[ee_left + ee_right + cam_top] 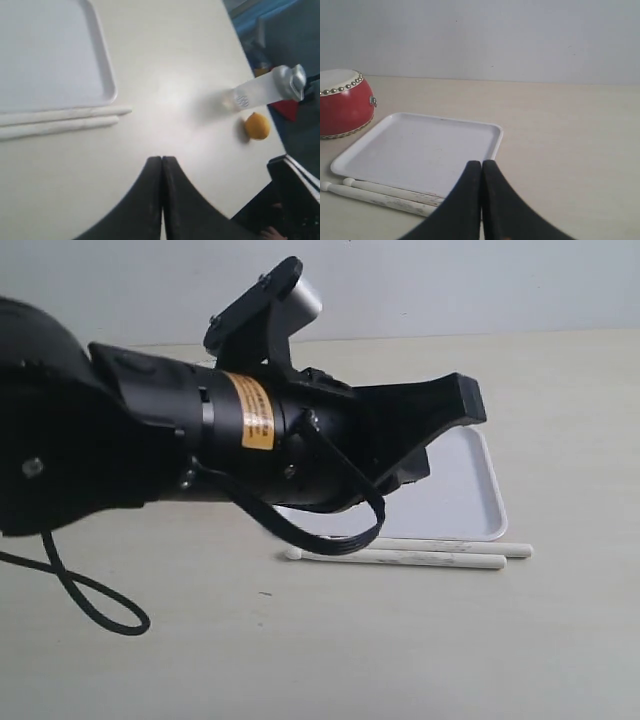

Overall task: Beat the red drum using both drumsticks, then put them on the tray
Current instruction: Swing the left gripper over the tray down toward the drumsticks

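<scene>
Beige table (pixel 300 660), drumsticks (pixel 420 557) beside tray (pixel 462 490)

Drumsticks (pixel 420 558) just beside tray (pixel 468 490)

Honestly, nothing legible here. The yellow sticker (pixel 257 412) on my black arm (pixel 150 435) has dark print on it, but it's way too small to make out. The clear bottle (pixel 260 92) carries a little grey mark, too blurry to read.
</scene>
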{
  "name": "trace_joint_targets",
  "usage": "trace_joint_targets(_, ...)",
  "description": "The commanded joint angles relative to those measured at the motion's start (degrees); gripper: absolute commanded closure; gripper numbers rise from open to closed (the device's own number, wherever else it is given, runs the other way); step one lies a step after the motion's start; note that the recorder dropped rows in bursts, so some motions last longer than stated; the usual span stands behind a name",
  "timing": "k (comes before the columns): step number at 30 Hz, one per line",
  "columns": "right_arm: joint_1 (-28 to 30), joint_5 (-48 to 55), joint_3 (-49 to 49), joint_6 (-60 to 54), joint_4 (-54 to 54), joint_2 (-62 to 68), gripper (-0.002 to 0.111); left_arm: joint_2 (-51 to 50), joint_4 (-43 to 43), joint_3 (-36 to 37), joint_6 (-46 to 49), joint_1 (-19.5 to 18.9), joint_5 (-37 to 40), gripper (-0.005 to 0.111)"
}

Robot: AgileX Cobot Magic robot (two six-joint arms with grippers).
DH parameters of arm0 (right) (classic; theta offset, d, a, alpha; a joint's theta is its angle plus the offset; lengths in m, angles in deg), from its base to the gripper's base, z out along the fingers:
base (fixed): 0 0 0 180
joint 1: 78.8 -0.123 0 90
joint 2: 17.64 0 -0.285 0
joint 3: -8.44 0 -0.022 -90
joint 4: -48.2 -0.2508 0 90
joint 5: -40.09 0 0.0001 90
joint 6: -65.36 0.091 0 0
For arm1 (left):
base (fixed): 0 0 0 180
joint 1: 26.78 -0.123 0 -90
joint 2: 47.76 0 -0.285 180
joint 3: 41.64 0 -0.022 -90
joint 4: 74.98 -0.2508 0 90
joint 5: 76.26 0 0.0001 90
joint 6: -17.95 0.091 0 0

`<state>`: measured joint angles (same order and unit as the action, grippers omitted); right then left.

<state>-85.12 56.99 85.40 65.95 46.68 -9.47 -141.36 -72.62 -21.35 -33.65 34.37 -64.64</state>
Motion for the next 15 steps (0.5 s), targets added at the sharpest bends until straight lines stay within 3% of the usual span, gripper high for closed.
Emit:
trace_joint_targets(1,0.27,-0.52,0.25,-0.20,-0.13,-0.38,0.108,-1.11,-6.71,-5.52,-8.74,0.06,15.79,0.107)
trace_joint_targets(9,0.27,-0.52,0.25,-0.20,-0.13,-0.38,0.108,-4.94,-20.71,-9.71,-31.51,2.51,21.50,0.107)
trace_joint_targets(15,0.27,-0.52,0.25,-0.09,-0.13,-0.38,0.108,-9.45,-28.18,-11.08,-60.84,5.81,38.63,0.107)
